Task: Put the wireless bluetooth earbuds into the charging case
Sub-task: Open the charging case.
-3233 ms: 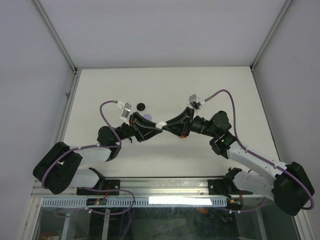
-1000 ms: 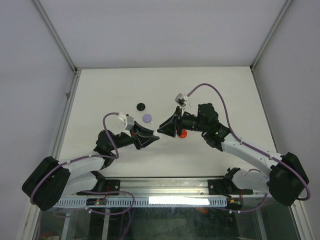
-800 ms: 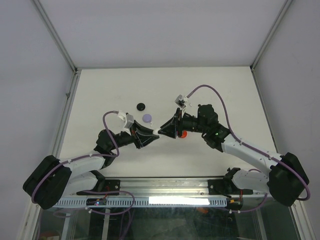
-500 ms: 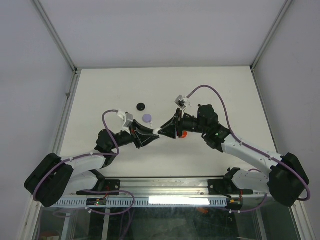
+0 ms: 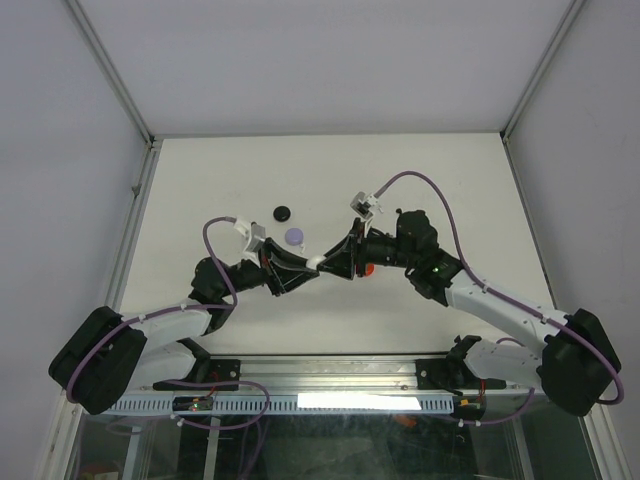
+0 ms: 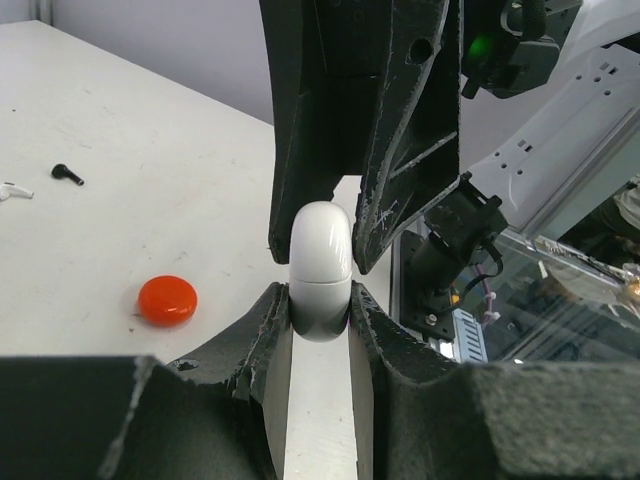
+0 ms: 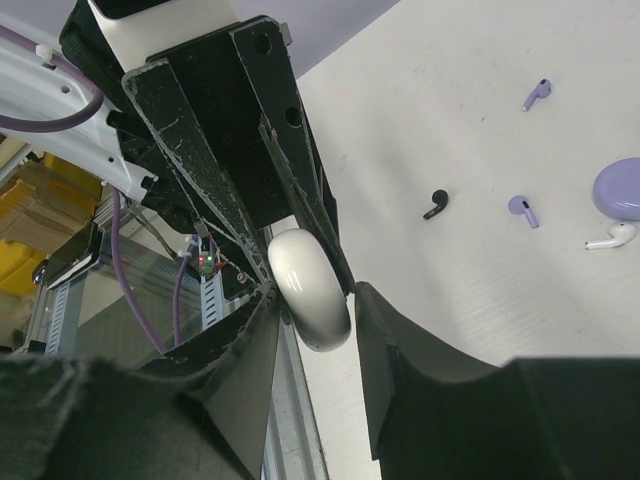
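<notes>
Four earbuds were counted lying loose on the table (image 5: 420, 170) in the right wrist view: two purple earbuds (image 7: 537, 93) (image 7: 523, 209), one black earbud (image 7: 435, 204) and one white earbud (image 7: 610, 238), the last just beside the purple case (image 7: 620, 187). In the left wrist view one black and one white bud were seen beyond the red case (image 6: 167, 300); whether these were the same ones could not be told. Four round cases were counted: the purple, the red and a black case (image 5: 283, 212) on the table, and one white charging case (image 6: 320, 270), lid down, between the two arms. The left gripper (image 6: 320, 305) was clamped on its lower half. The right gripper (image 7: 315, 300) was set around its other half, fingers close against it, but whether they pressed could not be told.
</notes>
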### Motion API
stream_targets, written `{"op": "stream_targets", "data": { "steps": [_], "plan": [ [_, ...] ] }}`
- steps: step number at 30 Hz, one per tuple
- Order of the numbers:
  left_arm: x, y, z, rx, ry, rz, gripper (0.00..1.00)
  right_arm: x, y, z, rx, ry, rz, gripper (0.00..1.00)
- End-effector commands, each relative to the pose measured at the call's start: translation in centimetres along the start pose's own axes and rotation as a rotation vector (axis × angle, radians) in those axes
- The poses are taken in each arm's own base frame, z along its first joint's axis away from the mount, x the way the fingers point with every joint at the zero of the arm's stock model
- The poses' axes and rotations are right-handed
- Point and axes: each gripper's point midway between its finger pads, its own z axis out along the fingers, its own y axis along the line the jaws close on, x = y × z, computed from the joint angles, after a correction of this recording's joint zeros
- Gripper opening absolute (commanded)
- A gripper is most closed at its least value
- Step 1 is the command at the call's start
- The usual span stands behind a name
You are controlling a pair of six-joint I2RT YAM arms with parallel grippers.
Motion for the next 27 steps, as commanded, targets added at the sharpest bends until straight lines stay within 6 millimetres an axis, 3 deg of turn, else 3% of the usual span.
{"op": "stream_targets", "data": {
  "steps": [1,12,13,14,21,27],
  "plan": [
    [-2.1,-2.1,0.4,0.112,-0.042,0.084,0.0,-1.9,1.3,-0.8,-0.026,-0.066,-0.065,0.39],
    [-1.1,-2.7,-0.6,0.158,-0.029,0.24,0.0,-2.6,1.1,-0.5,-0.014,-0.054,-0.052,0.39],
    [-1.1,-2.8,-0.7,0.159,-0.029,0.247,0.0,-2.6,0.4,-0.5,-0.019,-0.047,-0.257,0.61],
    [-1.0,-2.8,-0.7,0.16,-0.028,0.257,0.0,-2.7,0.1,-0.4,-0.016,-0.045,-0.312,0.67],
    [-0.3,-3.3,-1.0,0.193,-0.011,0.293,0.0,-2.9,-0.8,-0.1,0.022,-0.025,-0.283,0.66],
    [-1.0,-4.2,-1.1,0.215,-0.034,0.291,0.0,-2.6,-1.7,0.1,0.052,-0.008,-0.276,0.65]
  ]
}}
